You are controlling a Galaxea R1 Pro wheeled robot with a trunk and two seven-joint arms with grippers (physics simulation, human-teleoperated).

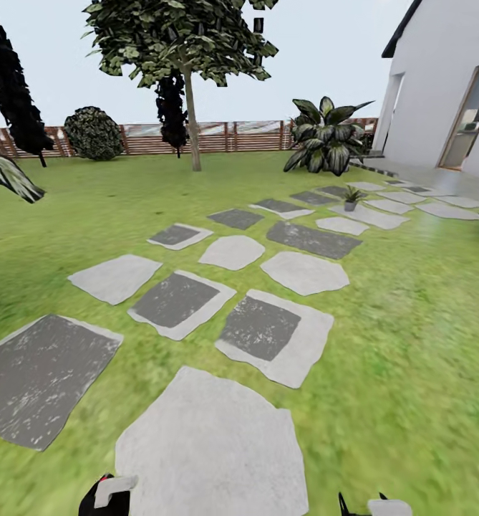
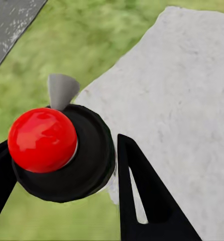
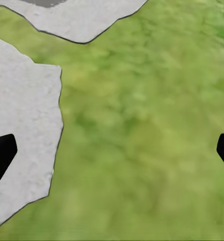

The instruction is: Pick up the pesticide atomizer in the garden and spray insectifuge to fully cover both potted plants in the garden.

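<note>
Grey stones [image 1: 210,444] lead to a small potted plant [image 1: 351,197] at upper right, far ahead, on the right arm's side. The right end effector [image 3: 117,144] gapes wide over grass. The left end effector [image 2: 59,145] flanks a red-domed black knob [image 2: 41,138]; I cannot tell whether it grips.

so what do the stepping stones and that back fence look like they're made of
The stepping stones look like flat-cut stone or concrete with a matte finish: pale grey slabs, some with darker rough speckled tops and irregular edges. The fence looks like reddish-brown wooden slats between posts, though it is far off and blurry.
</note>
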